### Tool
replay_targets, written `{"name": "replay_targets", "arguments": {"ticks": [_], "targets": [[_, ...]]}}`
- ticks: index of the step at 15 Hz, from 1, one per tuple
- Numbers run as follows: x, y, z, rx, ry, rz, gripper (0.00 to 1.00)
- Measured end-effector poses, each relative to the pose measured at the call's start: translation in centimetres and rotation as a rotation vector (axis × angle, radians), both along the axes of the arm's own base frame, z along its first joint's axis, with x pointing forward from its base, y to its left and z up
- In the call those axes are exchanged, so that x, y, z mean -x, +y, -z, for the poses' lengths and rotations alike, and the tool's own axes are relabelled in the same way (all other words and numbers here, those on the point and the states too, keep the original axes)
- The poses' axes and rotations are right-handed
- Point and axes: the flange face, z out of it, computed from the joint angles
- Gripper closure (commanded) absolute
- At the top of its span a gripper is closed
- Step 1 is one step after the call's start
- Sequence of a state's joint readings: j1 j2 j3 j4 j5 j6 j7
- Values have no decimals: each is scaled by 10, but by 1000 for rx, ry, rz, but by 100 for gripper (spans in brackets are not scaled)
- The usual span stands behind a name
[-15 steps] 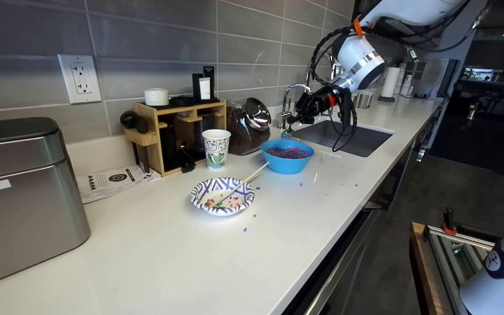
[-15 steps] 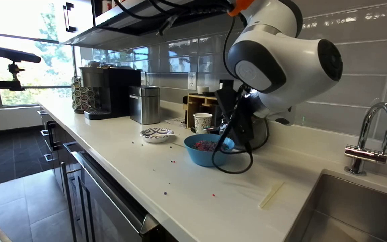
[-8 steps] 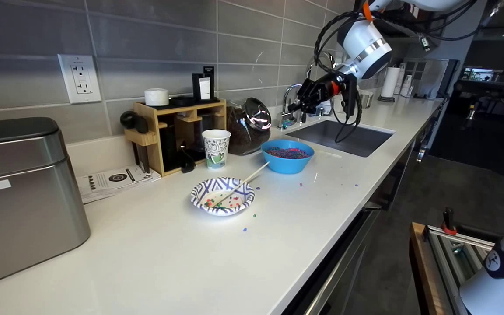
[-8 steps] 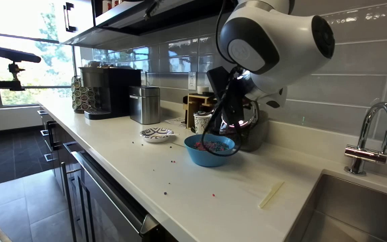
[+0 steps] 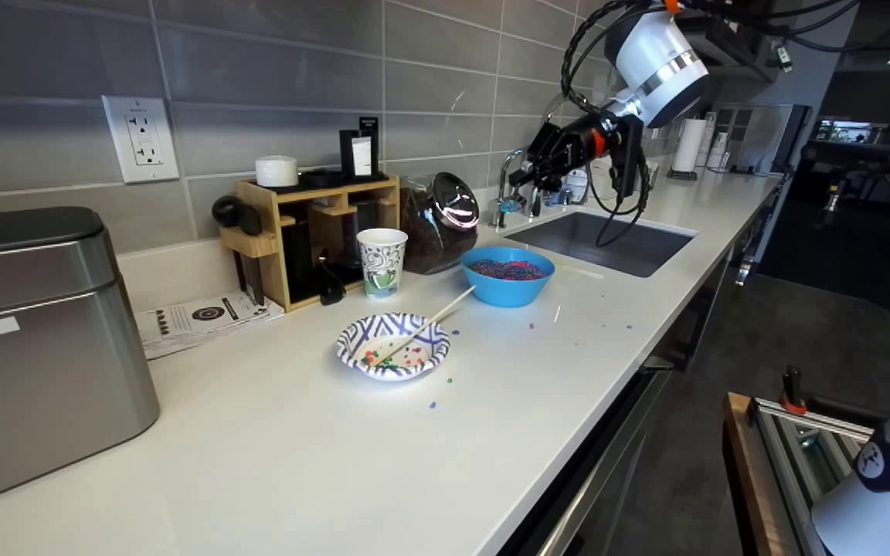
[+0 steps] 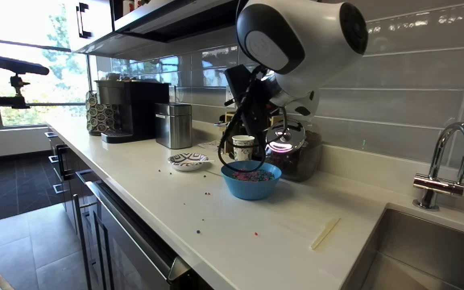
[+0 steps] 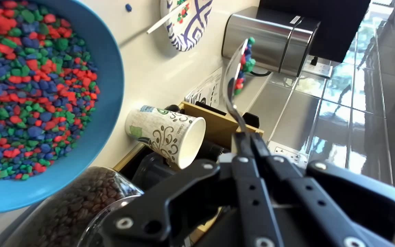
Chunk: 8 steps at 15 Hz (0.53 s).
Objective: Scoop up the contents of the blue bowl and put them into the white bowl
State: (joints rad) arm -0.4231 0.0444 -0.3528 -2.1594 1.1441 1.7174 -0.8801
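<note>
Pinches a spoon [image 7: 230,77] bearing red, blue and green bits [image 7: 247,65] in the narrow pincer [image 7: 248,138], lower right of the wrist view. Has the blue bowl [image 7: 110,103], holding more bits [image 7: 36,89], at upper left; the white bowl [image 7: 197,29], holding a few, at top centre. Has a stick [image 7: 165,20] jutting from that bowl into the gap between both. Has the cup [image 7: 159,133] left of centre, the jar [image 7: 81,206] at lower left, the bin [image 7: 266,41] at upper right. Shows stray bits [image 6: 198,231] on the desk [image 5: 283,455] in both exterior views.

In the wrist view's left, the blue bowl [image 7: 111,79] is showing smooth plastic, its contents [image 7: 34,92] looking rough; upper centre, a metal spoon [image 7: 231,73] is gleaming.
</note>
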Motion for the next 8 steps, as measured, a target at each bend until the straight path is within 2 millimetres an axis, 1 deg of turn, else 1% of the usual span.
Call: {"name": "replay_targets", "arguments": {"ticks": [3,8], "targets": [[-2,21,-1,9,-11,11,100],[-11,61,0,33,-27,49,100]]}}
